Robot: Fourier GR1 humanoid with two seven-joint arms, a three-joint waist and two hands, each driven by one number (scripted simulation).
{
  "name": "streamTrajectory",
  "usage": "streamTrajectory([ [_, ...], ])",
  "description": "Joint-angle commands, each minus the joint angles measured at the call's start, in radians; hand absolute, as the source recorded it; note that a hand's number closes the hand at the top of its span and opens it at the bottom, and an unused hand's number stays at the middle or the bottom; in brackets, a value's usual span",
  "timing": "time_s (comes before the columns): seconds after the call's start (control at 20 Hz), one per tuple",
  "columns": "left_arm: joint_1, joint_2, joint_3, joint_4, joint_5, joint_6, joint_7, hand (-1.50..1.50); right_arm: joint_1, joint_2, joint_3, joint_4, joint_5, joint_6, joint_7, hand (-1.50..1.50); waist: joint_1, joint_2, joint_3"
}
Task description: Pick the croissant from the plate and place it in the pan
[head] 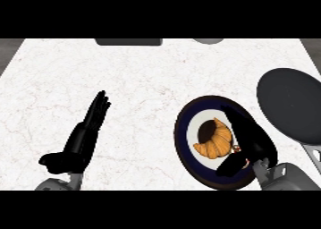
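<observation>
While over plate (186,134), right hand (254,138) beside croissant (215,141)

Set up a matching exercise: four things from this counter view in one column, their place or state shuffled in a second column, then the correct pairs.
Column 1
1. croissant
2. pan
3. left hand
4. right hand

Column 2
A. dark and round, at the counter's right edge
B. open, fingers straight, on the left of the counter
C. lies on the dark-rimmed plate
D. over the plate, right beside the croissant

Pairs: 1-C, 2-A, 3-B, 4-D
</observation>
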Motion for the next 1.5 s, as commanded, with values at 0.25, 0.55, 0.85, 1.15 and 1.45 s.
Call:
streamTrajectory([
  [0.25, 0.012, -0.042, 0.087, -0.004, -0.053, -0.073, 0.035, 0.00, 0.031, 0.149, -0.087, 0.048, 0.116, 0.089, 0.000, -1.50, -0.010, -0.002, 0.000],
  [0.55, 0.005, -0.087, 0.101, 0.038, -0.106, -0.097, 0.007, 0.00, 0.081, 0.185, -0.145, 0.135, 0.178, 0.041, -0.144, -1.50, -0.011, -0.001, 0.000],
  [0.85, 0.010, -0.104, 0.154, 0.074, -0.121, -0.151, -0.030, 0.00, 0.084, 0.260, -0.174, 0.248, 0.250, 0.009, -0.228, -1.50, -0.010, -0.001, 0.000],
  [1.15, 0.021, -0.155, 0.142, 0.003, -0.176, -0.113, 0.051, 0.00, 0.046, 0.306, -0.236, 0.359, 0.268, 0.059, -0.239, -1.50, -0.009, -0.001, 0.000],
  [1.45, 0.032, -0.129, 0.157, 0.002, -0.159, -0.148, 0.058, 0.00, -0.005, 0.279, -0.169, 0.476, 0.331, 0.104, -0.338, 1.50, -0.004, 0.001, 0.001],
])
